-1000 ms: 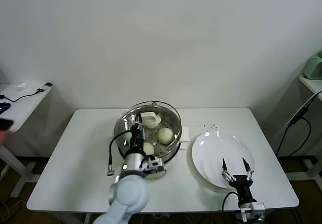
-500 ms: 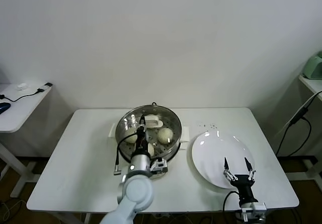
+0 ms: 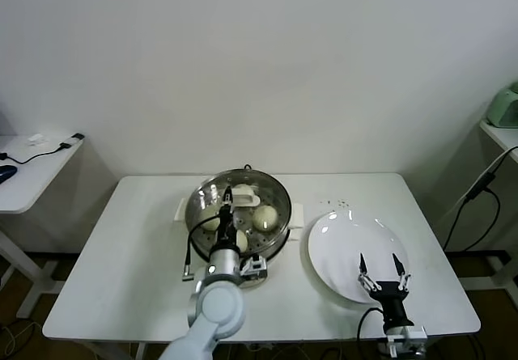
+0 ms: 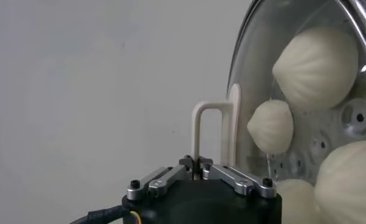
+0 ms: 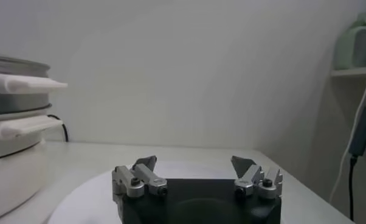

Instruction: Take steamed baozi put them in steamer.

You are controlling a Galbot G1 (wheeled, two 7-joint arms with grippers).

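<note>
Baozi [image 3: 265, 218] sit in the steamer [image 3: 279, 201] beneath the left gripper's [image 3: 229, 194] jaws, closed on the lid's handle.

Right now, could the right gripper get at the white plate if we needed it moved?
Probably yes. The right gripper hangs open over the near edge of the white plate, nothing lies on the plate, and the left gripper is away over the steamer.

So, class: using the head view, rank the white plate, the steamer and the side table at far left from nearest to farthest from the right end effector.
1. White plate, directly beneath the right end effector.
2. Steamer, left of the plate, mid-table.
3. Side table, far left edge.
</note>
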